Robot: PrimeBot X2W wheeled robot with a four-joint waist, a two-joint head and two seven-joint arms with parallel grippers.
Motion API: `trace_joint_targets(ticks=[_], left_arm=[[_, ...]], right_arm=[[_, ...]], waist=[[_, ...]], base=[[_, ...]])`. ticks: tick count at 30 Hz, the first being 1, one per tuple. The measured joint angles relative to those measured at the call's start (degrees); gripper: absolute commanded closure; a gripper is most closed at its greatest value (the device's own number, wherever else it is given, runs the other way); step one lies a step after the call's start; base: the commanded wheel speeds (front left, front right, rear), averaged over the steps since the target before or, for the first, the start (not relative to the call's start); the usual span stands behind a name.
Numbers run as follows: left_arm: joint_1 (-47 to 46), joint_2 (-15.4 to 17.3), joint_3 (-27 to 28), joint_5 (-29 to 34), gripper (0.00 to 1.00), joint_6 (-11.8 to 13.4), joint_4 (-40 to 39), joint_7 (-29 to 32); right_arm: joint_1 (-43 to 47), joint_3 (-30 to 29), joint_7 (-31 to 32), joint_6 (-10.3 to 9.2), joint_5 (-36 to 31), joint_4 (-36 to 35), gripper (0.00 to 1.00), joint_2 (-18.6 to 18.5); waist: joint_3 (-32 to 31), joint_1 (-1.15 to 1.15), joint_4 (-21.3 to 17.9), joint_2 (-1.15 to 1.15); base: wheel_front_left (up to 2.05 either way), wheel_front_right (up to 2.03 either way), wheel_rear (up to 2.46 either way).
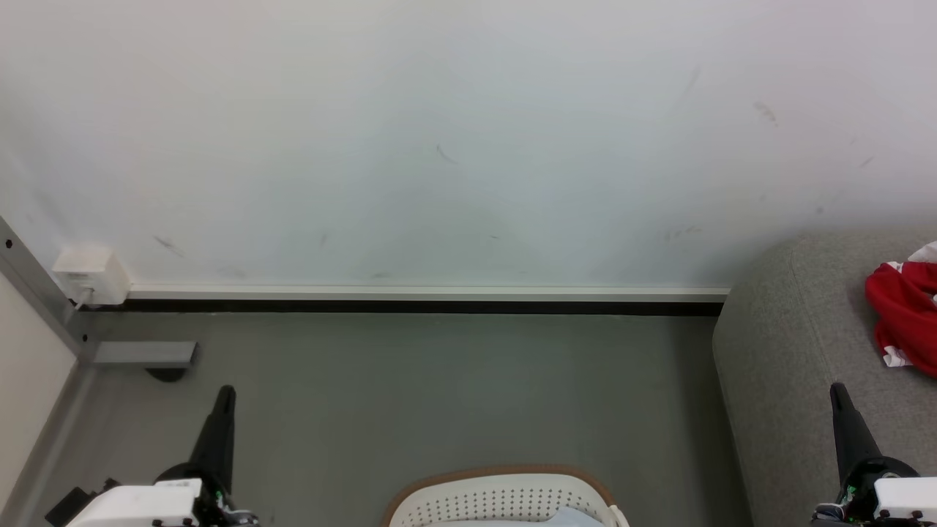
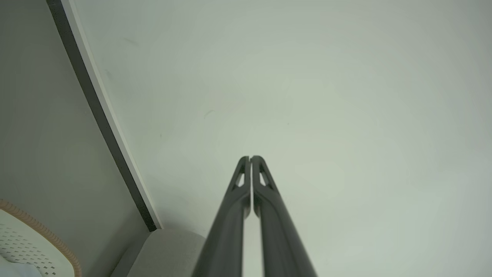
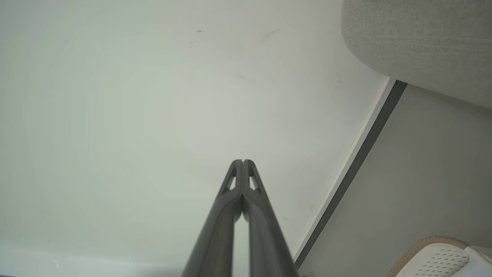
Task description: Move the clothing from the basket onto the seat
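The clothing [image 1: 904, 315] is lying bunched on the seat [image 1: 790, 351], ahead and right of the right pincer [image 1: 837, 390], the nearer one; the basket [image 1: 498, 501] is sitting between the arms; right pincer and left pincer [image 1: 226, 392] are showing closed, gripping nothing.

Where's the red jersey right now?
In the head view, the red jersey lies on the grey seat at the far right edge, beyond the right claw.

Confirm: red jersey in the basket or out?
Out. The red jersey lies bunched on the grey seat, apart from the basket, where a bit of pale cloth shows.
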Motion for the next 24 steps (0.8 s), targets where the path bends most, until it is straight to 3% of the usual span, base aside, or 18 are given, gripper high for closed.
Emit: trace_joint_targets(ticks=[11, 24], left_arm=[[-0.32, 0.05, -0.05, -3.99, 1.00, 0.23, -0.48, 1.00], [-0.35, 0.07, -0.07, -4.02, 1.00, 0.23, -0.52, 1.02]], right_arm=[[-0.20, -0.07, 0.23, 0.00, 4.78, -0.11, 1.00, -0.45], [-0.31, 0.44, 0.05, 0.00, 5.23, -0.19, 1.00, -0.86]], waist=[[0.09, 0.00, 0.29, 0.00], [0.09, 0.00, 0.30, 0.00]], base=[[0.00, 0.00, 0.00], [0.00, 0.00, 0.00]])
